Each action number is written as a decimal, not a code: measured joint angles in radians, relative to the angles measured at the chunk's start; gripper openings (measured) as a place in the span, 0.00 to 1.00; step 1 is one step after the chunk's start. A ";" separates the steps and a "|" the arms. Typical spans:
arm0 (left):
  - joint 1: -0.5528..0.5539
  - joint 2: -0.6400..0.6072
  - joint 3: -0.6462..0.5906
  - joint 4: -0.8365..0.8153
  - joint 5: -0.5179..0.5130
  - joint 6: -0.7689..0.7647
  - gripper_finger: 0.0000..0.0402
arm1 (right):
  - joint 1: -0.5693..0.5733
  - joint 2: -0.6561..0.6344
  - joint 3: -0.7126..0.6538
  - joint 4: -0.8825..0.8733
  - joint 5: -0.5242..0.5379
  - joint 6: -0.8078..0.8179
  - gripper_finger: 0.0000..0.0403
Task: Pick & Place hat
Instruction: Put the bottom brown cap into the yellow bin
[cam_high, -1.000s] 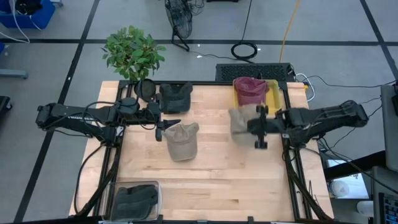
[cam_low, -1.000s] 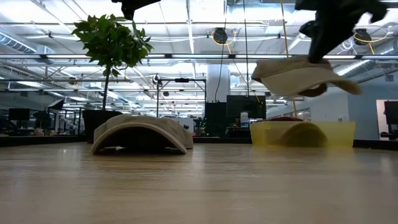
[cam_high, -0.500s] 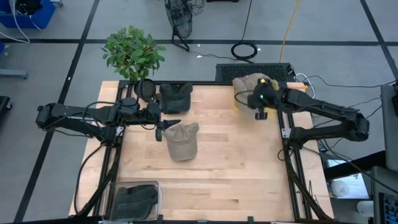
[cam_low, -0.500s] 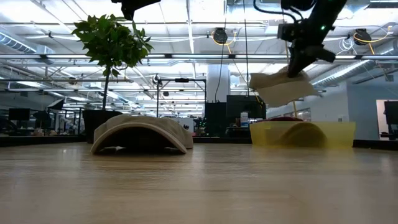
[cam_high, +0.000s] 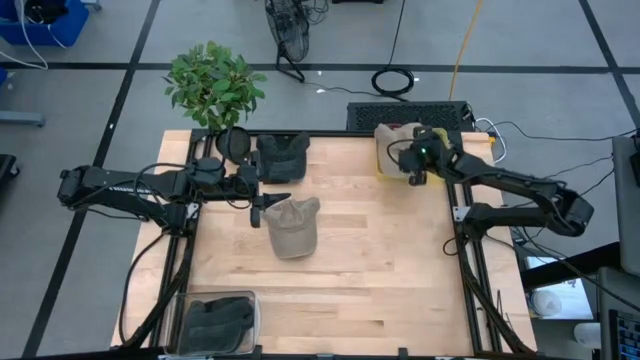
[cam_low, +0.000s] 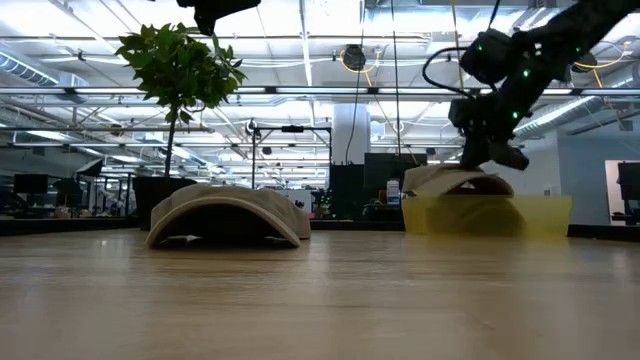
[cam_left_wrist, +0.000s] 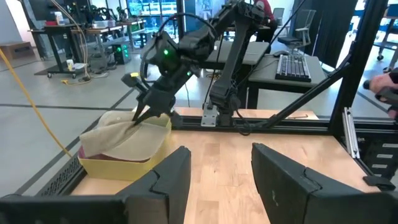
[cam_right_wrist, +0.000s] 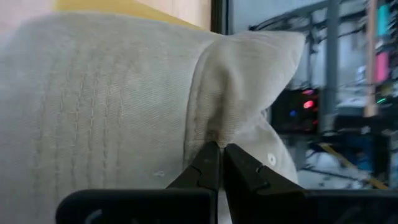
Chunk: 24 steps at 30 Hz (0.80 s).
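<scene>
A cream hat (cam_high: 395, 140) lies on top of the yellow bin (cam_high: 443, 152) at the table's far right, with my right gripper (cam_high: 408, 158) shut on it. In the low view the cream hat (cam_low: 450, 180) sits over the yellow bin's rim (cam_low: 540, 215). A maroon hat (cam_left_wrist: 109, 158) shows under it inside the bin. A tan hat (cam_high: 292, 226) rests brim-down on the table's middle. My left gripper (cam_high: 272, 203) hangs open just left of it, above the table, touching nothing. My right gripper pinches a raised fold of the cream hat's cloth (cam_right_wrist: 217, 127) between its two shut fingers. The fingers slant down onto it from the table's right side. The hat lies spread over the yellow bin, its cloth bunched up at the fingertips.
A dark hat (cam_high: 282, 155) lies at the far edge beside a potted plant (cam_high: 213, 85). A clear bin (cam_high: 218, 322) with dark hats stands at the near left corner. Bare wood spreads over the table's near right part.
My right gripper has swung from above the table's right middle toward the far right corner, tipped downward and rolled, staying shut. The cream hat went with it, hanging in the air before and now lowered onto the yellow bin.
</scene>
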 joint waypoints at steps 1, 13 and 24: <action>0.000 0.000 0.000 0.000 0.000 0.000 0.43 | -0.002 0.000 -0.021 0.041 0.000 -0.029 0.01; 0.000 0.000 0.000 -0.011 0.000 -0.014 0.43 | -0.033 0.000 -0.064 0.138 0.038 -0.058 0.01; 0.000 0.000 0.000 -0.016 0.000 -0.014 0.43 | -0.031 -0.001 -0.064 0.051 -0.055 0.218 0.01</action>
